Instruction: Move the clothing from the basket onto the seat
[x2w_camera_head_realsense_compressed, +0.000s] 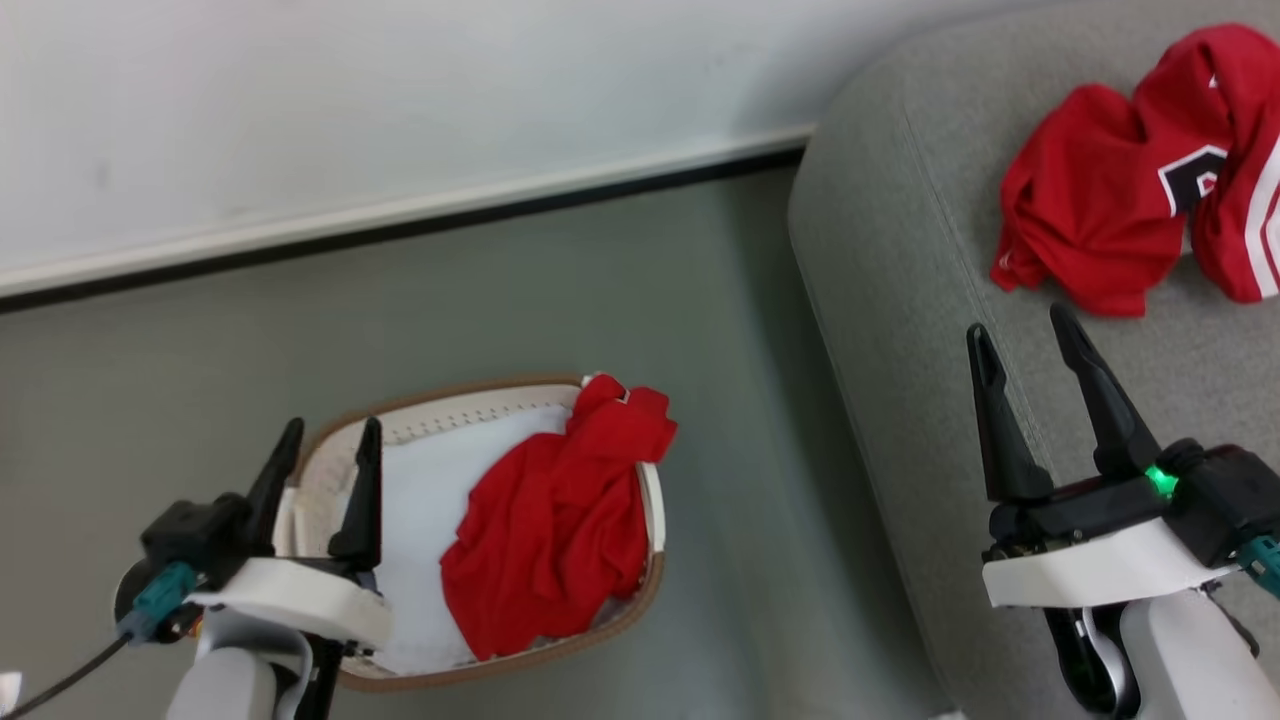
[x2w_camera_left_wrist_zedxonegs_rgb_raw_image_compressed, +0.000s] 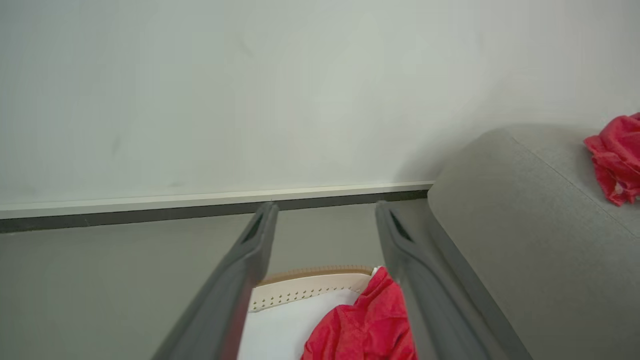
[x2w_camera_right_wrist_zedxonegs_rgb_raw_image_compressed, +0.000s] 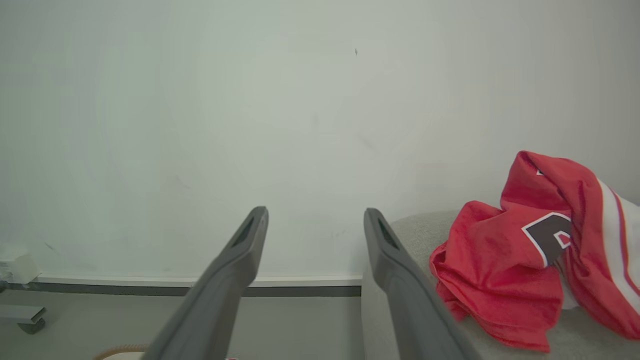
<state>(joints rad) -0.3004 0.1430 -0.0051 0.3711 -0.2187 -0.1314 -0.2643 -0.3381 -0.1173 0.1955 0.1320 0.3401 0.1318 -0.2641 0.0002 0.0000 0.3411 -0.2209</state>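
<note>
Left gripper (x2w_camera_head_realsense_compressed: 333, 430), spread, is hovering nearer; red jersey (x2w_camera_head_realsense_compressed: 555, 520) in basket (x2w_camera_head_realsense_compressed: 450, 395) is lying just to its right, seemingly elongated near-to-far; right gripper (x2w_camera_head_realsense_compressed: 1020, 326) spread too.

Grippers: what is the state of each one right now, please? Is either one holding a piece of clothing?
Left gripper: open, holding nothing.
Right gripper: open, holding nothing.

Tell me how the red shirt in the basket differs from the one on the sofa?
The basket shirt spills over the basket rim; the sofa shirt lies on the grey sofa. The sofa shirt shows white stripes and a black patch; the basket shirt looks nearly plain red. Both are bright red and crumpled.
</note>
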